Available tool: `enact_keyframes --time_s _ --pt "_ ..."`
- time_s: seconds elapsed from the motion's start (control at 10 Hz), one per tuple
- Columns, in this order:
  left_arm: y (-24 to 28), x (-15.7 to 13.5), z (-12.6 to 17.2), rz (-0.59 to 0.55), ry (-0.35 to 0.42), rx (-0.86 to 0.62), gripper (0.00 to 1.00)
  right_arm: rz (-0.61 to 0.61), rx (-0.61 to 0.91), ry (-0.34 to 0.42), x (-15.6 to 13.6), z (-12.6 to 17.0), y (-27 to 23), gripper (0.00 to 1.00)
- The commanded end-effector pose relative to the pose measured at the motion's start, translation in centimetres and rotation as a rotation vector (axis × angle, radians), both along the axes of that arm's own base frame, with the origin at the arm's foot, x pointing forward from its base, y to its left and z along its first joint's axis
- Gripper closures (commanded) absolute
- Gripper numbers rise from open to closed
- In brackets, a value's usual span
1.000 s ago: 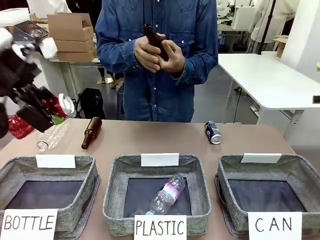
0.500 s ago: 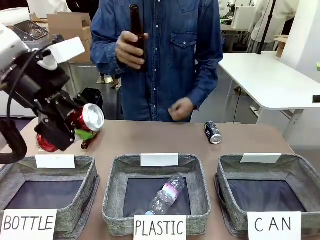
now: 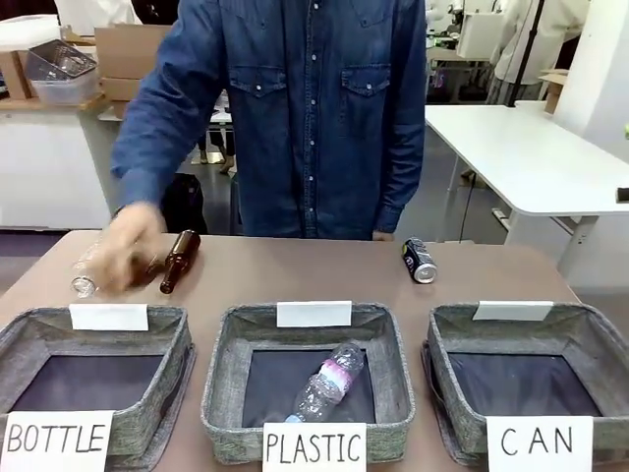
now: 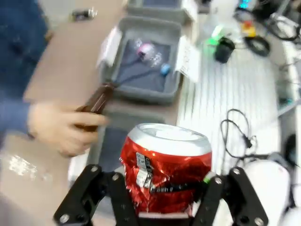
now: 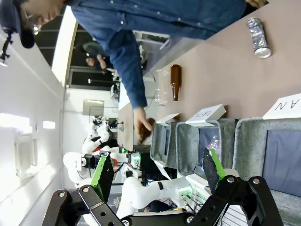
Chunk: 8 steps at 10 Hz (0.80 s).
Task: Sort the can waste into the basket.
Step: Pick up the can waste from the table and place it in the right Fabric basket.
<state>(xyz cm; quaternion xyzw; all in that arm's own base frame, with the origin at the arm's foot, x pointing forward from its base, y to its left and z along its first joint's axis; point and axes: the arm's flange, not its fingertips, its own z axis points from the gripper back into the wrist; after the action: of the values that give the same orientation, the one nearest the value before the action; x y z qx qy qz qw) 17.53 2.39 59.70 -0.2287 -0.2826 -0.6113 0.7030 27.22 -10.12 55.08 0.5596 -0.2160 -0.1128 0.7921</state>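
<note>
One brown bottle (image 3: 180, 260) lies by the person's hand (image 3: 126, 258), dark can (image 3: 419, 262) apart.

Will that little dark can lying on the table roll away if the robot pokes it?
Probably, if poked from the side: the dark can lies on its round side on the smooth table. It's a small metal drink can, so it's likely light and easy to send skidding.

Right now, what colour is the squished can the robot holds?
Red, with a silver top. The crushed can shows best in the left wrist view.
</note>
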Motion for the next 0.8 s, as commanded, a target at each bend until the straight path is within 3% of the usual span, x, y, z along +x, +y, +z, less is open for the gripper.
enact_keyframes --time_s 0.0,0.1,0.2,0.3,0.4,0.7 --pt "7.3 -1.6 0.1 0.327 0.013 -0.095 0.94 0.005 0.010 -0.036 0.3 0.0 0.1 0.00" --pt "9.1 -2.7 0.1 0.408 -0.016 -0.144 0.94 0.005 0.010 -0.036 0.3 0.0 0.1 0.00" --pt "10.0 -3.0 0.2 0.672 -0.024 -0.187 0.94 0.005 0.010 -0.036 0.3 0.0 0.1 0.00" --pt "10.4 -2.8 0.2 0.807 0.004 -0.219 0.94 0.005 0.010 -0.036 0.3 0.0 0.1 0.00" --pt "10.3 -2.5 0.2 0.830 0.009 -0.222 0.94 0.005 0.010 -0.036 0.3 0.0 0.1 0.00" --pt "8.5 -0.6 0.3 0.751 0.031 -0.186 0.94 0.005 0.010 -0.036 0.3 0.0 0.1 0.00"
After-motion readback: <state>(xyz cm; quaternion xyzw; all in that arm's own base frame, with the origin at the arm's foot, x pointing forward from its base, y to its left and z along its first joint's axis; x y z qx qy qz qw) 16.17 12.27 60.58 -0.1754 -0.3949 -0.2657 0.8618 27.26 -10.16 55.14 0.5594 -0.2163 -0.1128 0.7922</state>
